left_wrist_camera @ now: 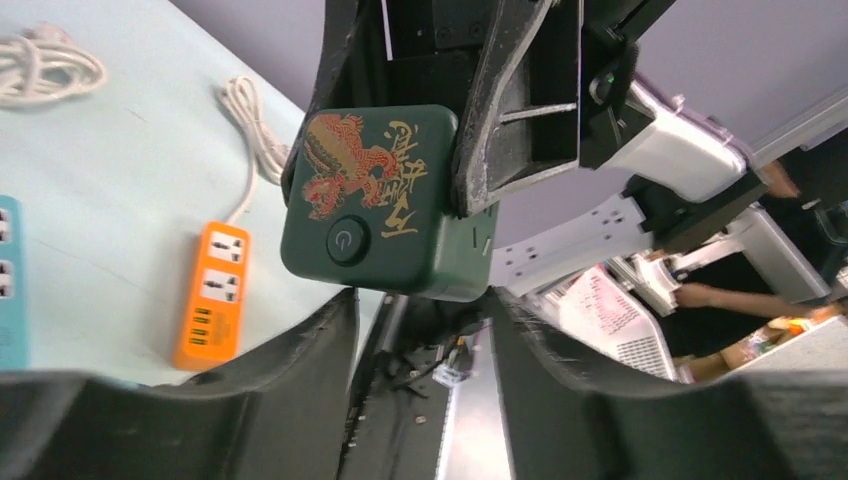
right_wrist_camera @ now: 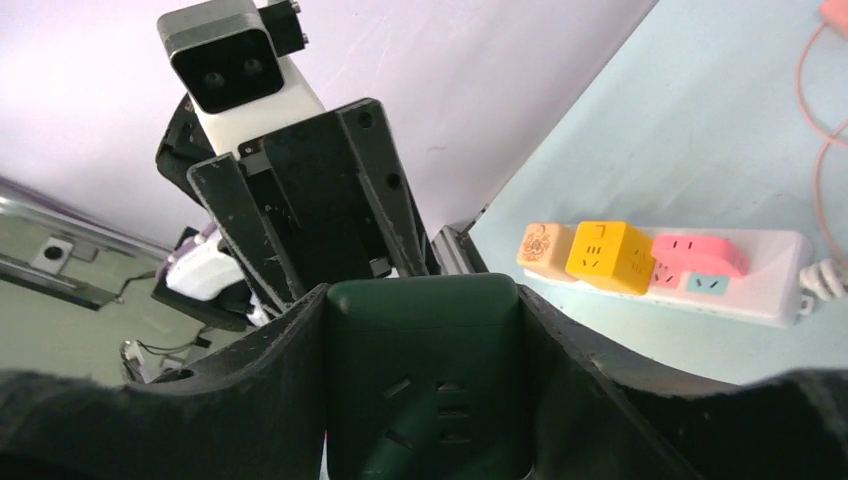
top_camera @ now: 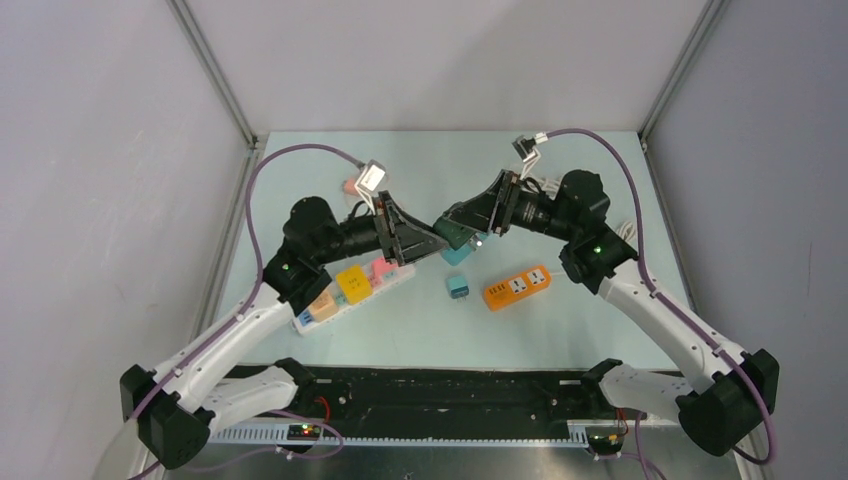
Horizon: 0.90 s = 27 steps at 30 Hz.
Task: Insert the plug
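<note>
My right gripper (right_wrist_camera: pixel 420 300) is shut on a dark green cube adapter (right_wrist_camera: pixel 425 370), its slotted face toward the right wrist camera. It holds the cube above the table's middle (top_camera: pixel 456 235). In the left wrist view the cube (left_wrist_camera: pixel 375 200) shows a red-and-gold dragon print and a round button, clamped between the right gripper's black fingers (left_wrist_camera: pixel 510 120). My left gripper (left_wrist_camera: pixel 420 300) is open and empty, its fingertips right at the cube's near edge; whether they touch it I cannot tell. In the top view the left gripper (top_camera: pixel 425 242) faces the right gripper (top_camera: pixel 470 228).
A white power strip (top_camera: pixel 350 290) with yellow, pink and orange adapters lies under the left arm and shows in the right wrist view (right_wrist_camera: pixel 760 300). An orange power strip (top_camera: pixel 517 286) and a small teal cube (top_camera: pixel 458 286) lie at centre-right. White cables (left_wrist_camera: pixel 255 120) lie behind.
</note>
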Tool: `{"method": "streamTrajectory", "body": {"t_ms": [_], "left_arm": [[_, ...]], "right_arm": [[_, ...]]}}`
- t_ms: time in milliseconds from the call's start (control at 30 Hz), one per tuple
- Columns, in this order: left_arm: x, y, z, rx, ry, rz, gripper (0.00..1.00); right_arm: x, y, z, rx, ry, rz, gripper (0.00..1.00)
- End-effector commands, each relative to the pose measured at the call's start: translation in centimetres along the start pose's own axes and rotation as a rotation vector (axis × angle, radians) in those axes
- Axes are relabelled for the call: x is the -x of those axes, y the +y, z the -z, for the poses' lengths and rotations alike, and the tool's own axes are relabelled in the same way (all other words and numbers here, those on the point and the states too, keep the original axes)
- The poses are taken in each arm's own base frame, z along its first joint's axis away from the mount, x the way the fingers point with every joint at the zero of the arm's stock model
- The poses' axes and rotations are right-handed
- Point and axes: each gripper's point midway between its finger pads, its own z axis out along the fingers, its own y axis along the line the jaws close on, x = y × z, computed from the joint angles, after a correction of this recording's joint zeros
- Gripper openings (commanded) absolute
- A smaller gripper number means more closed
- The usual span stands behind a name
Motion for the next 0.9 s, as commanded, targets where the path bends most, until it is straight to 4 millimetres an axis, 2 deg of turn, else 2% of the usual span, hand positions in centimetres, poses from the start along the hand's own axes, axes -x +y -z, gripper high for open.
{"method": "streamTrajectory", "body": {"t_ms": [0,133,233,333,400,500,700,867], "left_arm": [[0.6,-0.2,-0.3,-0.01,-0.025,-0.004,0.66],[1.3,0.0,-0.3,0.016,-0.058,0.025,0.74],[1.6,0.4,-0.3,0.042,-0.083,0.038,0.78],[1.7,1.1,-0.3,0.072,-0.102,0.063,0.89],[1.9,1.6,-0.4,0.098,-0.122,0.1,0.91],[2.2,2.6,-0.7,0.139,-0.15,0.156,0.92],[2.4,3.2,-1.3,0.148,-0.175,0.251,0.93],[1.9,3.2,-2.1,0.122,-0.152,0.338,0.86]], "right_arm": [[0.8,1.5,-0.4,0.048,-0.024,-0.027,0.54],[0.8,0.8,-0.6,0.008,-0.032,-0.092,0.41],[0.9,-0.3,-0.8,-0.042,-0.045,-0.139,0.39],[0.9,-1.3,-0.8,-0.101,-0.067,-0.168,0.39],[1.4,-1.6,-0.9,-0.117,-0.094,-0.19,0.4],[2.0,-1.3,-1.1,-0.114,-0.13,-0.235,0.4],[2.8,-0.2,-1.7,-0.079,-0.177,-0.283,0.41],[3.2,0.2,-1.9,-0.07,-0.205,-0.295,0.42]]}}
